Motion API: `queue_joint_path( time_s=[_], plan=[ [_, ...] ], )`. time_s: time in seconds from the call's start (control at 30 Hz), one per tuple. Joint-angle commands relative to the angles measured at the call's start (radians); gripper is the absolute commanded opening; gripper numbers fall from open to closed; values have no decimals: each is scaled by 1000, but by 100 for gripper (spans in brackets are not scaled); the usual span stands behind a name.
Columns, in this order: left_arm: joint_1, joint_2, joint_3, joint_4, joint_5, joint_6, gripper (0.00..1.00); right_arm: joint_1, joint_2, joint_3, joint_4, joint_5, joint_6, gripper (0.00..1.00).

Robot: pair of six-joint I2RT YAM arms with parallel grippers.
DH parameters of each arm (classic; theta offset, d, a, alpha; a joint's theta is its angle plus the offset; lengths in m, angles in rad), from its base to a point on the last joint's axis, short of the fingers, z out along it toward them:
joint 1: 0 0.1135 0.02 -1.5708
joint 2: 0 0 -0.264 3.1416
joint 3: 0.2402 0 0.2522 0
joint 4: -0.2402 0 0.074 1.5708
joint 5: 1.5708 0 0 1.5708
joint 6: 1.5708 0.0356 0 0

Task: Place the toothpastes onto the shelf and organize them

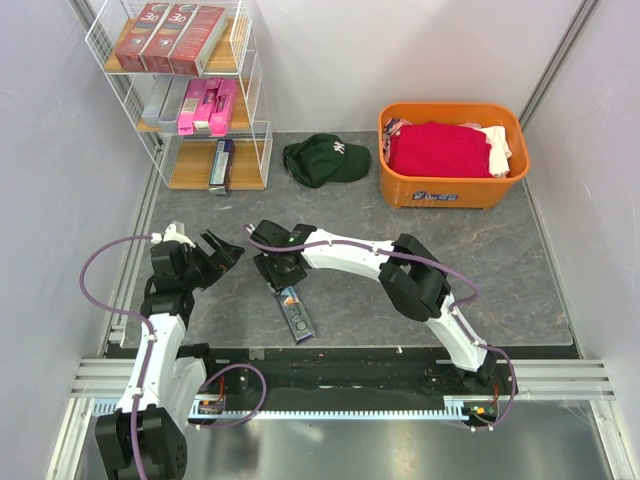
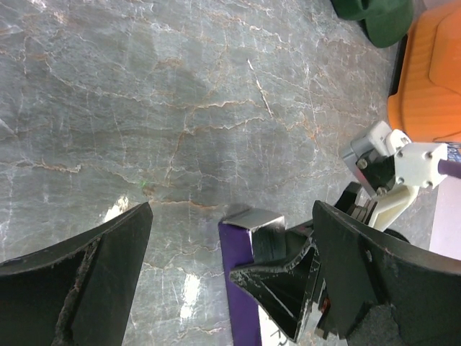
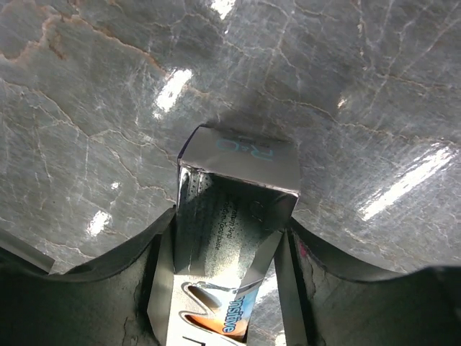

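Note:
A shiny holographic toothpaste box with a purple side lies on the grey table in front of the arms. My right gripper is down at its far end. In the right wrist view the box sits between the two fingers, which press on its long sides, so the gripper is shut on it. My left gripper hangs open and empty just left of it. Its wrist view shows the box's purple side and the right gripper's finger. The shelf at the far left holds dark red, silver-grey, hot pink and purple boxes.
A dark green cap lies at the back centre. An orange tub of clothes stands at the back right; it also shows in the left wrist view. White walls close in the table on the left and behind.

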Motion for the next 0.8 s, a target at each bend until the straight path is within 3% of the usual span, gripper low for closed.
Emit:
queue_joint_path(
  time_s=[0.0,0.33,0.53,0.73,0.77],
  plan=[
    [-2,-26,63,-18,30,40,100,-29,11,26,-19,22,-3,45],
    [-2,-34,141,17,157,44,100,-216,-237,-77,142,-48,70,43],
    [-23,-17,201,104,226,21,100,-377,-438,-253,406,-142,212,43],
    [-127,65,279,189,213,-19,100,-495,-636,-442,634,-150,399,43],
    [-197,78,299,198,194,-21,100,-518,-662,-466,661,-121,419,43]
  ],
)
